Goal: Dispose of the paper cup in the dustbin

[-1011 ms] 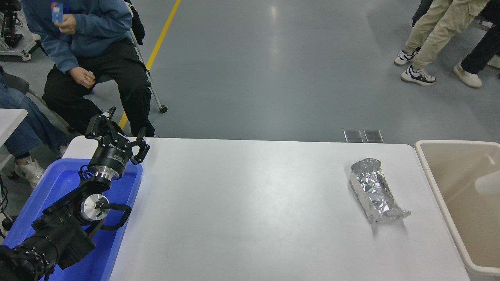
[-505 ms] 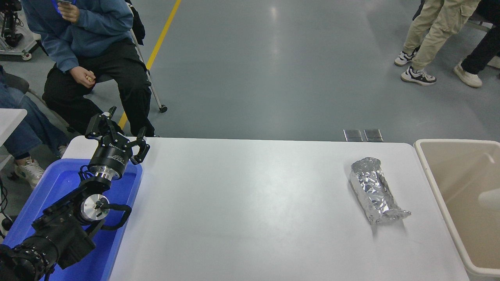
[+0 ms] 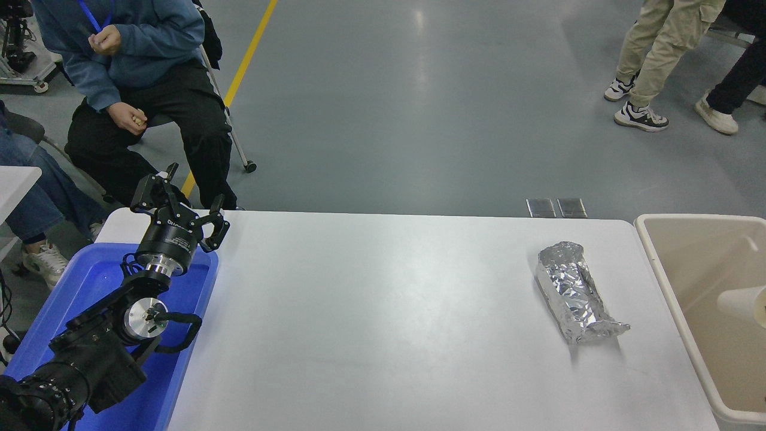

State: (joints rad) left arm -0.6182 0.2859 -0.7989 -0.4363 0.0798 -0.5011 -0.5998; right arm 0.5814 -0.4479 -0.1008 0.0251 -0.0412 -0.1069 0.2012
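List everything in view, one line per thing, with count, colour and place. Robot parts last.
paper cup: 1, white, held over the dustbin at the right edge
dustbin: 1, beige, beside the table's right end
foil bundle: 1, silver, on the table's right part
blue tray: 1, blue, at the table's left end
table: 1, white, centre
seated person: 1, blue top, black trousers, far left
standing legs: beige trousers, top right
left gripper: 1, black, open, parked over the blue tray
right gripper: not in view
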